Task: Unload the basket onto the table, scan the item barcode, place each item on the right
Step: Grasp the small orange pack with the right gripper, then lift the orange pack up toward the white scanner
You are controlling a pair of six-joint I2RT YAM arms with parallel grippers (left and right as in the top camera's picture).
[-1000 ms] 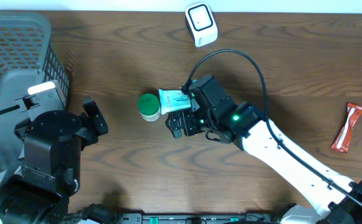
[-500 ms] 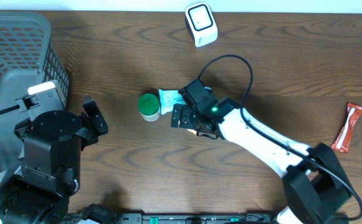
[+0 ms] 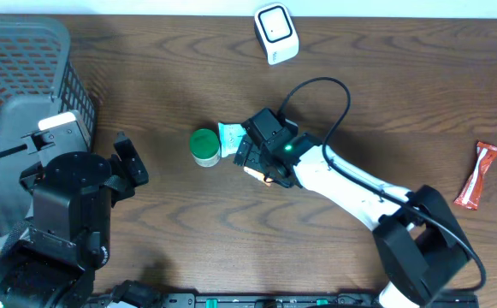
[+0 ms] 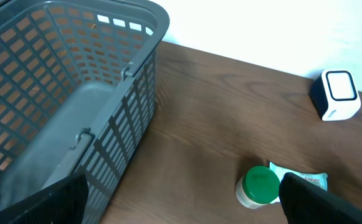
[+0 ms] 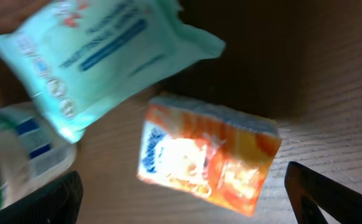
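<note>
Orange carton (image 5: 209,158) is the item that we see under the right gripper (image 3: 255,161). It lies flat on the wooden table (image 3: 402,85), near the middle, and in the overhead view only a small orange corner shows below the gripper body. In the right wrist view the carton lies tilted between the two dark fingers (image 5: 40,202), and it stays apart from both of them. The jaws of this gripper stand fully wide and they have hold of nothing.

Just beside the carton, toward the left arm's side, lies a pale teal soft pack (image 5: 100,56) with blue print. One end of it touches or nearly touches the carton; we cannot tell which. Next to the pack stands a small bottle with a green lid (image 3: 204,147).

The white barcode scanner (image 3: 276,32) is at the far edge of the table, well apart from the carton. A red snack bar (image 3: 476,175) lies alone on the right side.

The left gripper (image 3: 131,161) hangs over the left part of the table, beside the grey plastic basket (image 4: 137,68). Its jaws are also spread wide and they grip nothing.
</note>
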